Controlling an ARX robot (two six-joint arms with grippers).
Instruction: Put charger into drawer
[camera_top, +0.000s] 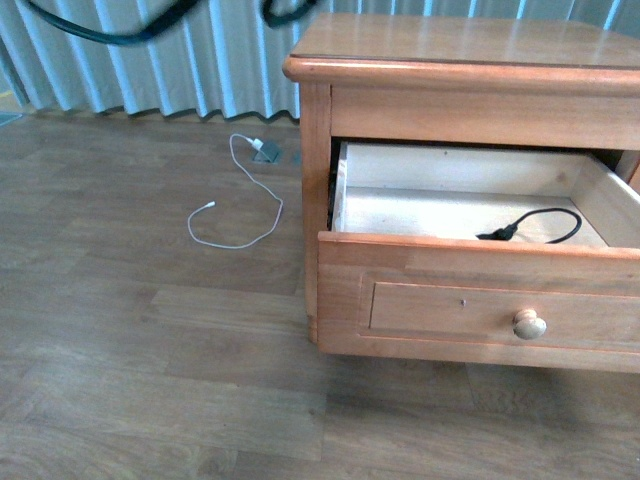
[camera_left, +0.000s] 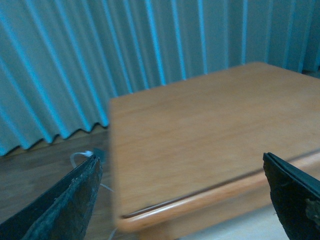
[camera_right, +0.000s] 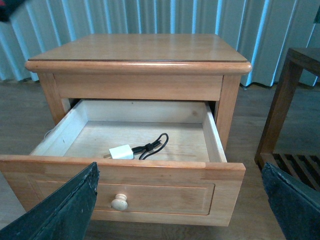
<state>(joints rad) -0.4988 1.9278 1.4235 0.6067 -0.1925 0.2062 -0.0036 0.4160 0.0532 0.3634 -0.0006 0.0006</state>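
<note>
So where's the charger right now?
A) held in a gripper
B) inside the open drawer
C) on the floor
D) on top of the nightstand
B: the right wrist view shows the charger lying on the bottom of the pulled-out drawer.

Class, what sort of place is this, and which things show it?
Probably a bedroom, or a mock-up of one: a wooden nightstand with its drawer open, a charger lying inside, and pleated curtains hanging to a wood-look floor.

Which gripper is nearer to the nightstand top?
Left. The left gripper hangs close above the nightstand top; the right gripper stands back, in front of the open drawer.
</note>
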